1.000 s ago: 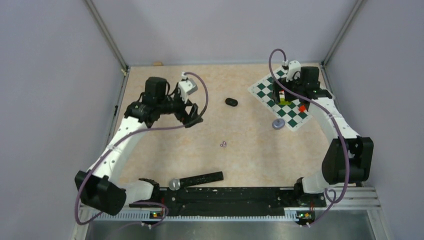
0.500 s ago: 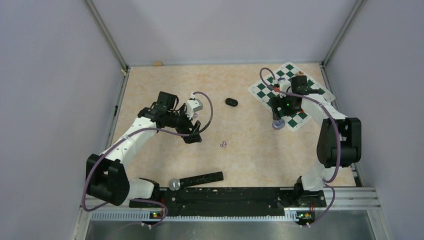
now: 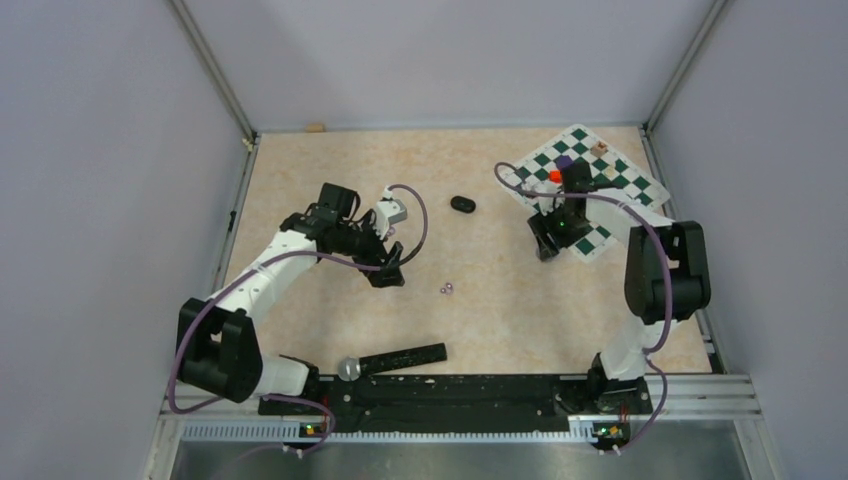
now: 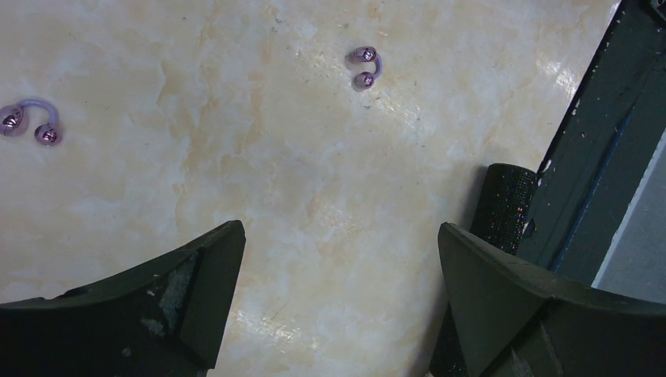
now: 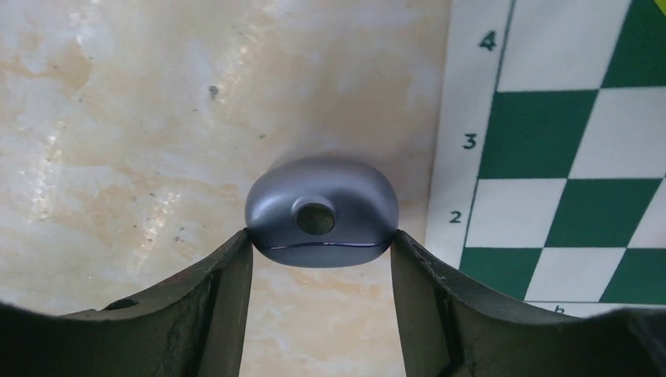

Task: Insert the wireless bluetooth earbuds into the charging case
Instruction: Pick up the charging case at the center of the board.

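Two lilac earbuds (image 3: 447, 289) lie mid-table. In the left wrist view one lilac pair (image 4: 365, 67) lies ahead of the jaws and a second pair (image 4: 30, 126) lies at the far left. My left gripper (image 3: 388, 270) (image 4: 338, 267) is open and empty, low over bare table just left of the buds. My right gripper (image 3: 545, 245) (image 5: 320, 239) is closing on a grey oval charging case (image 5: 320, 210), with the fingertips just at both of its sides. The case rests on the table beside the chessboard and the gripper hides it in the top view. No black buds are in view.
A black oval case (image 3: 462, 204) lies at mid-back. A green-white chessboard (image 3: 600, 190) (image 5: 565, 157) with coloured blocks is at the back right. A black bar (image 3: 400, 358) (image 4: 503, 208) with a round silver end lies near the front rail.
My right gripper came off the chessboard, moved left and down onto the grey case and now covers it. My left gripper dropped toward the buds, then held still.
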Controlling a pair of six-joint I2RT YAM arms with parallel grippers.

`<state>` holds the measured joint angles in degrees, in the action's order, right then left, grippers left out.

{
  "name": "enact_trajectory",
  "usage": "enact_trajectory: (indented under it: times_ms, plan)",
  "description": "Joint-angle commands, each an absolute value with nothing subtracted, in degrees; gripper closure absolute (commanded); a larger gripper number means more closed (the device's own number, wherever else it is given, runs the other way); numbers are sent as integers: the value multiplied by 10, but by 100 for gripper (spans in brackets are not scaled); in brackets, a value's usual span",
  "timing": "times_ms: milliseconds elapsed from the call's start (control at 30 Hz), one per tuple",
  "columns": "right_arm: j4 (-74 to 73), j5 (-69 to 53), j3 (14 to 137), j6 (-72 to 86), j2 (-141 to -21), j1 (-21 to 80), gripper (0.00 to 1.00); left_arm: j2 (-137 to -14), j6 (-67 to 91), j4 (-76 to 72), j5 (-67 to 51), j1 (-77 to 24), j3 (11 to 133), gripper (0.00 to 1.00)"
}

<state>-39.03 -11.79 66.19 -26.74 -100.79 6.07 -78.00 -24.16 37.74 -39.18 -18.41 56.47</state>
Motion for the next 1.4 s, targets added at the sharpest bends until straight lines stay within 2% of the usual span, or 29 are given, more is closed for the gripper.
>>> enact_trajectory:
  times_ms: [0,67,167,233,367,567,800,967,1067,1367]
  plan:
    - [-413,-133,669,-296,-1032,99,48,-778,-248,369,-407,-184,576,1]
    - [-413,-138,666,-310,-1033,120,51,-778,-248,369,-408,-183,575,1]
    - [-397,-152,642,-348,-1010,166,47,-781,-248,369,-411,-184,575,1]
    - [-356,-138,613,-376,-984,206,40,-785,-248,371,-413,-184,576,1]
    - [-260,-8,583,-376,-950,270,23,-793,-245,377,-411,-184,582,1]
    - [-209,73,555,-387,-936,276,14,-796,-244,380,-413,-183,584,1]
    - [-195,75,580,-338,-923,261,13,-799,-246,384,-417,-183,586,1]
    - [-283,-133,610,-333,-882,225,14,-797,-247,384,-419,-183,585,1]
    - [-306,-202,623,-324,-865,222,15,-802,-248,385,-421,-183,586,1]
    - [-308,-188,649,-268,-960,227,28,-801,-246,387,-412,-183,590,1]
